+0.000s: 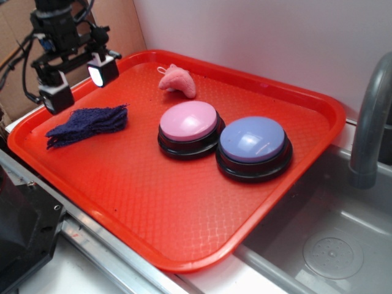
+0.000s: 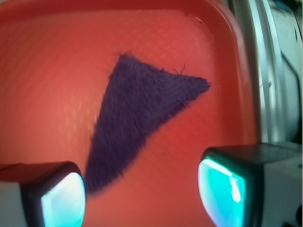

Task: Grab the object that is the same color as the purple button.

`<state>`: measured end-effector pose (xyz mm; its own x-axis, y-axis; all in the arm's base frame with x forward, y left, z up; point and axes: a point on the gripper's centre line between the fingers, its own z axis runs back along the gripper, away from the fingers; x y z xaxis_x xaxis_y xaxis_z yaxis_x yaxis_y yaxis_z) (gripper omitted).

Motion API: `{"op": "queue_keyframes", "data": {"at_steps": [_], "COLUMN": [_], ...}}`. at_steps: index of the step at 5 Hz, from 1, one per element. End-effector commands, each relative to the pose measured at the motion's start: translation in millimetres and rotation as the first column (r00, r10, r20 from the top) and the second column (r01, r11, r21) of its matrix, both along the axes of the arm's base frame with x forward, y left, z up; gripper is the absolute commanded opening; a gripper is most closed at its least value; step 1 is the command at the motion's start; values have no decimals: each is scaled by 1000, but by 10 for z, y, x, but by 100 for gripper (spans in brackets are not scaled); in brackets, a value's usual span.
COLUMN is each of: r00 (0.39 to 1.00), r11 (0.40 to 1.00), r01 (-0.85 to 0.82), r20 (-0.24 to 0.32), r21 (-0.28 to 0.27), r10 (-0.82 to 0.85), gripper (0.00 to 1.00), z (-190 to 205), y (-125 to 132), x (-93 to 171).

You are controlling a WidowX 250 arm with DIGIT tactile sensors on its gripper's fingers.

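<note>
spread gripper [image 2: 142, 189] fingers [image 2: 57, 196] hovered above the flat, ragged dark purple knitted cloth [image 2: 142, 113] on the red plastic tray [image 1: 184, 208]; approach done, descent and grasp outstanding.

Claw [image 1: 78, 82] open above purple cloth [image 1: 87, 124] on red tray [image 1: 184, 214].

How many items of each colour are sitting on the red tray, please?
Pink: 2, the pink button and plush toy
Purple: 2, the purple button and dark cloth piece
Total: 4
</note>
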<state>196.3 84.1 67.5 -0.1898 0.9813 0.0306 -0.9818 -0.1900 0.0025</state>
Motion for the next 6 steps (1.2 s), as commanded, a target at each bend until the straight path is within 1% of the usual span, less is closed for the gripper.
{"op": "queue_keyframes", "data": {"at_steps": [1,2,3,4,5,6], "r00": [999,1000,1000,1000,1000,1000], "r11": [999,1000,1000,1000,1000,1000], "r01": [-21,-7,-18,-12,-17,-12], "r20": [29,9,7,-9,-11,5], "r21": [32,7,-22,-10,4,14], "r10": [20,7,19,12,17,12], "gripper": [100,100,100,75,0,0], "z": [-231,-394,-498,-578,-569,-522], "y": [116,110,112,107,106,122], "x": [26,25,-19,-24,-29,-25]}}
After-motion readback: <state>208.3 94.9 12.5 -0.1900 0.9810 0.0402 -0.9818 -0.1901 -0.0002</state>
